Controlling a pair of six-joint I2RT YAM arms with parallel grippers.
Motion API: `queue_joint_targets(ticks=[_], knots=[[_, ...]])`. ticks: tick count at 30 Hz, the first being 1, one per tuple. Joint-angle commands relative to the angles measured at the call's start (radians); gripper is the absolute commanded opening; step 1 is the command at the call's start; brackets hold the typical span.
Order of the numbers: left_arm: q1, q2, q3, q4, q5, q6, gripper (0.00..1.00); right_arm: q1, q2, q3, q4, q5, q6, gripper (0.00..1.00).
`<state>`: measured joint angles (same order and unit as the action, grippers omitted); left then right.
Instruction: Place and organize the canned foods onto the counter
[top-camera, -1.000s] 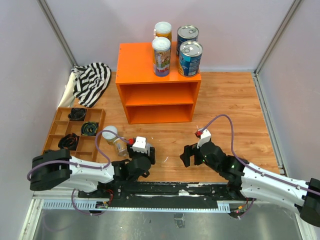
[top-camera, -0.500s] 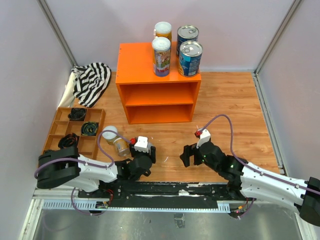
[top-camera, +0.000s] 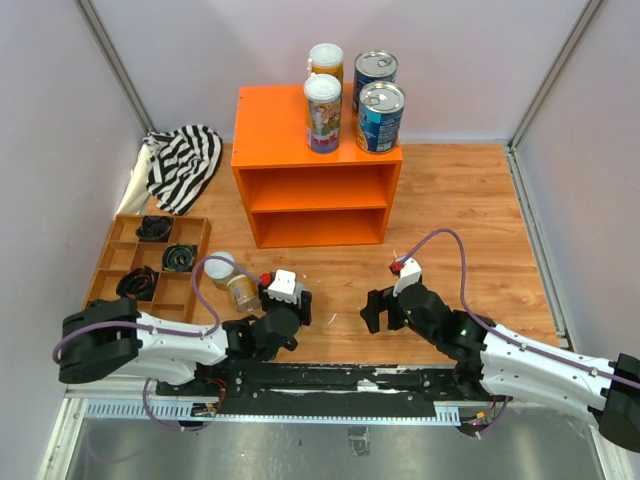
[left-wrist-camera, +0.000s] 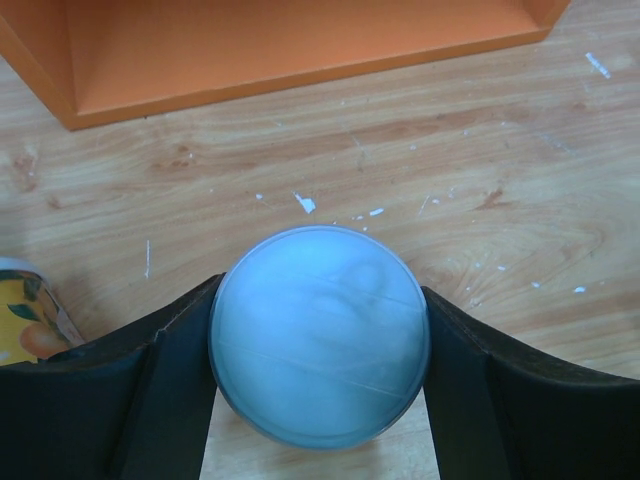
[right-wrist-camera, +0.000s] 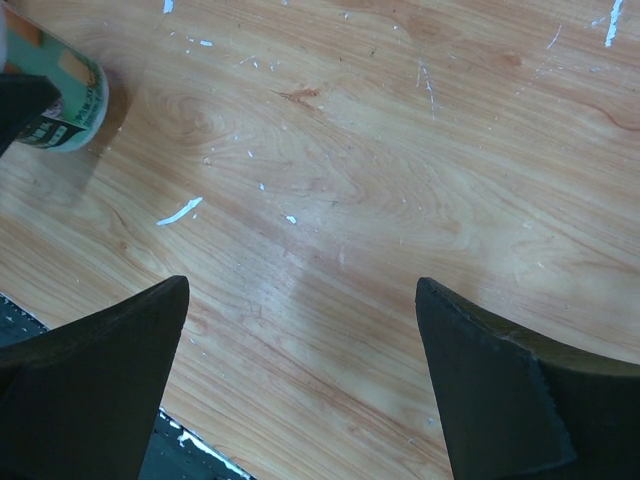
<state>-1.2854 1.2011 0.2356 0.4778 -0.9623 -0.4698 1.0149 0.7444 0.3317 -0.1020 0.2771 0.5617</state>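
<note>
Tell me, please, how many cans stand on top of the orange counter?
4, on the counter top's right side: rear slim can, front slim can, rear blue can, front blue can. None appears hidden behind.

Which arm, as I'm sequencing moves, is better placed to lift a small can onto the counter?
Left. The left gripper clasps the white-lidded can on both sides; the right gripper is open, holding nothing.

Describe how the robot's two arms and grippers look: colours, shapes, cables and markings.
Both arms, left arm and right arm, have smooth white tubular links joined by bulky black joints. A thin lilac cable loops along each. Each wrist carries a white block with a red spot. The left gripper and right gripper have broad, matte black, wedge-shaped fingers. No lettering is visible.
</note>
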Motion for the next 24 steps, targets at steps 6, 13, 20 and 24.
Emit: queue_joint_targets(ticks=[6, 13, 20, 24], knots=[[0.006, -0.141, 0.180, -0.209, -0.011, 0.044, 0.00, 0.014, 0.016, 0.015, 0.016, 0.024, 0.001, 0.96], [0.006, -0.202, 0.367, -0.424, -0.050, 0.061, 0.00, 0.015, -0.012, -0.012, 0.021, 0.012, 0.017, 0.96], [0.006, -0.169, 0.625, -0.608, -0.110, 0.120, 0.00, 0.016, -0.038, -0.057, 0.030, -0.002, 0.041, 0.95], [0.013, -0.131, 0.785, -0.686, -0.127, 0.175, 0.00, 0.017, -0.074, -0.085, 0.023, -0.005, 0.053, 0.95]])
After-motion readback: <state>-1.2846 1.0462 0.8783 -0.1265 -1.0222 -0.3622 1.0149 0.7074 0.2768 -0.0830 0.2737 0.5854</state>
